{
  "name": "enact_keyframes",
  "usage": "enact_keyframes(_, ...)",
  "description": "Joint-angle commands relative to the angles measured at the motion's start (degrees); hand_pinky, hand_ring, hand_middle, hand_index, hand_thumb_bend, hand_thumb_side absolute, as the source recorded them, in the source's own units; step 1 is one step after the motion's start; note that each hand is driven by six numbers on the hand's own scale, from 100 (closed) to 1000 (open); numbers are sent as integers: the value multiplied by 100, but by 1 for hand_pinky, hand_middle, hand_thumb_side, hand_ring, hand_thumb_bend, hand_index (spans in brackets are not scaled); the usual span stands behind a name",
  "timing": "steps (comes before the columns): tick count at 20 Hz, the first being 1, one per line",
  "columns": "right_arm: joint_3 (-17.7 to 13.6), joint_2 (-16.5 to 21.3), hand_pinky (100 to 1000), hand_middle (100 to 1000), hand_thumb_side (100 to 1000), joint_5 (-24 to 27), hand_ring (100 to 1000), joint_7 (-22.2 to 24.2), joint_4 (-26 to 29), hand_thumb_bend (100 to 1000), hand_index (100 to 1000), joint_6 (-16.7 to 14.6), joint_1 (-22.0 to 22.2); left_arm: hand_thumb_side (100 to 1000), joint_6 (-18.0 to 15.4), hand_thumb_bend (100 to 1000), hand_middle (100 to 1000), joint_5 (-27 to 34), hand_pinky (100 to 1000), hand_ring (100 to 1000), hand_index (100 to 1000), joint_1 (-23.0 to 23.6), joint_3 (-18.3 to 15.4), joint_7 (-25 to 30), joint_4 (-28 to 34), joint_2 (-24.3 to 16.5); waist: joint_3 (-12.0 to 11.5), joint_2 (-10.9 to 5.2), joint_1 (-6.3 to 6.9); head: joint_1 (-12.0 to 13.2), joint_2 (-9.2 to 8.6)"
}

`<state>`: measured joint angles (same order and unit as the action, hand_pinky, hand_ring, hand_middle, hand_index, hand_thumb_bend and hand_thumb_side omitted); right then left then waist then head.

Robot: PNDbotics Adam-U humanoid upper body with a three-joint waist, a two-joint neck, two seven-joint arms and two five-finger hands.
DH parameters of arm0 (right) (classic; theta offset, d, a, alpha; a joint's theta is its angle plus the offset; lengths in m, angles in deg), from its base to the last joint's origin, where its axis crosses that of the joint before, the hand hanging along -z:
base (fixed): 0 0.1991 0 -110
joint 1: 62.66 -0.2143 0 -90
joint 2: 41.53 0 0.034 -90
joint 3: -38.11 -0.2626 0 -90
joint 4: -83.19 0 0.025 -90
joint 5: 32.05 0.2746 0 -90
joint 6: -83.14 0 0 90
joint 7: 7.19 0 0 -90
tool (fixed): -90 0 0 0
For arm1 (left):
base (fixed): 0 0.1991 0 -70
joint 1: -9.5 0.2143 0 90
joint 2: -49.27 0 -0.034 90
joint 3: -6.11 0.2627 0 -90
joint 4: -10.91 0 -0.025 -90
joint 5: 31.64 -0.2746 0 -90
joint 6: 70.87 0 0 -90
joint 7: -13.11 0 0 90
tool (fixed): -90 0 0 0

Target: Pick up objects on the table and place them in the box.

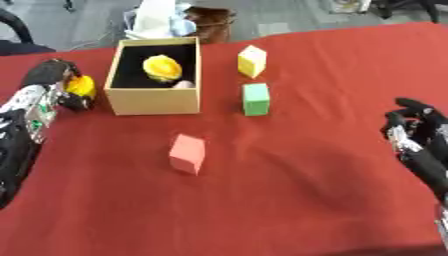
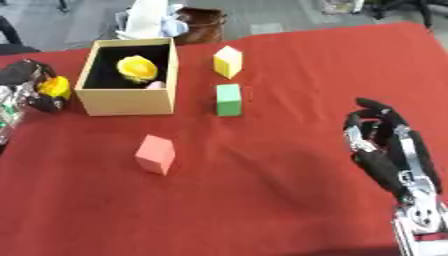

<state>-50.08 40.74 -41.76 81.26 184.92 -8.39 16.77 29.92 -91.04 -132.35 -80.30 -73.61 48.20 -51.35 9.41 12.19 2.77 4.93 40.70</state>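
Observation:
An open tan box point(image 1: 154, 100) stands at the back left of the red table; a yellow rounded object point(image 1: 163, 68) and a small pale pink thing point(image 1: 182, 84) lie inside it. My left hand point(image 1: 52, 80) is just left of the box, fingers curled round a yellow object point(image 1: 81, 86). A yellow block point(image 1: 251, 61) and a green block point(image 1: 255, 99) stand right of the box. A salmon-pink block point(image 1: 187, 153) sits in front of the box. My right hand point(image 2: 378, 135) hovers above the table at the right edge, fingers relaxed and holding nothing.
The red cloth point(image 1: 289, 200) covers the whole table, with wide bare room in front and to the right. Beyond the far edge lie a brown bag point(image 1: 210, 22) and white items point(image 1: 157, 20) on the floor.

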Motion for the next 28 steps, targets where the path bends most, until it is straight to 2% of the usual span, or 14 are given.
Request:
enact_keyframes(1,-15,45,608,639,464,30,593,10,87,100,828,-11,-57,100,7,308,472,-104,572,459,641,-79,-34,-39,69,-129,-1,-19,46,6,-67)
enact_keyframes(6,-32,49,608,639,466,22,593,-4,87,100,828,-9,-53,100,-61,308,435,-147,554,431,604,-215,-27,-30,491,-366,-28,-30,65,-16,-84)
enact_keyframes(11,-52,68,608,639,467,13,593,-23,88,100,828,-6,-43,100,-167,341,426,-84,562,426,604,-390,44,1,1273,-679,-47,-42,101,-62,-102)
enact_keyframes(14,-48,65,608,639,467,11,593,-21,89,100,828,-8,-42,100,-198,345,425,-5,564,430,610,-498,118,46,1756,-731,-41,-48,116,-67,-103)
enact_keyframes(19,-28,53,608,639,467,17,593,0,86,100,828,-10,-43,100,-356,342,453,299,584,456,640,-610,384,297,2130,-477,11,-57,117,-39,-91)
enact_keyframes(28,11,24,609,639,469,42,593,46,81,100,828,-17,-52,100,-798,337,511,364,620,507,689,-705,740,557,1791,284,146,-65,98,24,-73)
